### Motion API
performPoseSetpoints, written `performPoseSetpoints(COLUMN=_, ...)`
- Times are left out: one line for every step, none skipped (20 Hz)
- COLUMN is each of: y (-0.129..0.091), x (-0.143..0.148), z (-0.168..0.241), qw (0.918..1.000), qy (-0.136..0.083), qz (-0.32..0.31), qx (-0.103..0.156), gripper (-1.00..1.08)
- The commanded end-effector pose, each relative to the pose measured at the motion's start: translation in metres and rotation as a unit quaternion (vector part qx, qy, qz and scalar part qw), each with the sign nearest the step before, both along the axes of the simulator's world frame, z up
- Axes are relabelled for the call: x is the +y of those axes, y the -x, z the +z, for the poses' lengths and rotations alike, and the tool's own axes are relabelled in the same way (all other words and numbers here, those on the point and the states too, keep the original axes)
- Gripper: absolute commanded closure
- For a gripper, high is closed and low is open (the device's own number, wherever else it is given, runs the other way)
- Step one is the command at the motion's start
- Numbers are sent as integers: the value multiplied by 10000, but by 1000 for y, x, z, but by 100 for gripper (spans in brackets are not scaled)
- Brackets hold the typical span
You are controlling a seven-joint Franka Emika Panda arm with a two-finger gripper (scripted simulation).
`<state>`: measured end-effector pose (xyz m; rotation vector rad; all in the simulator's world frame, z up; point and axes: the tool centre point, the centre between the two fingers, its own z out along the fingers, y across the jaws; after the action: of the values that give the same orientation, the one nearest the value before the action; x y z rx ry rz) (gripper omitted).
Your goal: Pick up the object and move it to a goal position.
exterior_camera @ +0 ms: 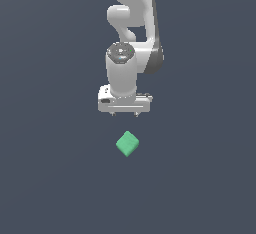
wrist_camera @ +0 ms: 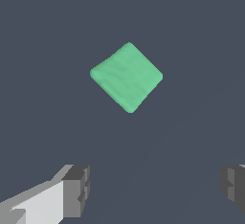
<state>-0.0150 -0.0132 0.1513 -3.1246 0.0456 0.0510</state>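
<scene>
When I look from the exterior view, I see my whole white arm (exterior_camera: 132, 23) reaching down, with my pincer (exterior_camera: 124, 113) hanging over the dark grey desk (exterior_camera: 45, 178). Only tiny finger stubs peek out under it there. The wrist view shows more: my two grey fingertips (wrist_camera: 76, 189) stand far apart, so my pincer is spread wide and pinches nothing. The cube (exterior_camera: 127, 144) lies on the desk, a little way off from my pincer and not touching it. Up close in the wrist view, the cube (wrist_camera: 127, 77) is mint green, plain and dull, with soft edges. It sits turned so one corner points toward my fingers. It looks narrower than the gap between them.
</scene>
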Motion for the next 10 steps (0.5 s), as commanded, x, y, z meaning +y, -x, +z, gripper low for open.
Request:
performPoseSetpoints(y=0, x=0, z=0, qw=10000, qy=0, qz=0, qx=0, gripper=-92)
performPoseSetpoints(y=0, x=0, z=0, qw=10000, qy=2, qz=4, qx=0, gripper=-92)
performPoseSetpoints(y=0, x=1, z=0, qw=10000, qy=7, qz=17, qx=2, gripper=-92)
performPoseSetpoints(y=-1, x=3, z=1, qw=10000, qy=17, qz=38, qx=4, gripper=-92)
performPoseSetpoints(y=-1, x=6, z=1, qw=10000, qy=29, qz=68, qx=7, gripper=-92)
performPoseSetpoints(y=-2, x=9, z=2, qw=9999, qy=45, qz=106, qx=10, gripper=-92)
performPoseSetpoints(y=-2, x=12, z=3, qw=9999, qy=63, qz=153, qx=14, gripper=-92)
performPoseSetpoints(y=-3, x=15, z=4, qw=9998, qy=78, qz=195, qx=17, gripper=-92)
performPoseSetpoints(y=-3, x=17, z=5, qw=9997, qy=89, qz=229, qx=19, gripper=-92)
performPoseSetpoints(y=-3, x=18, z=5, qw=9996, qy=96, qz=255, qx=21, gripper=-92)
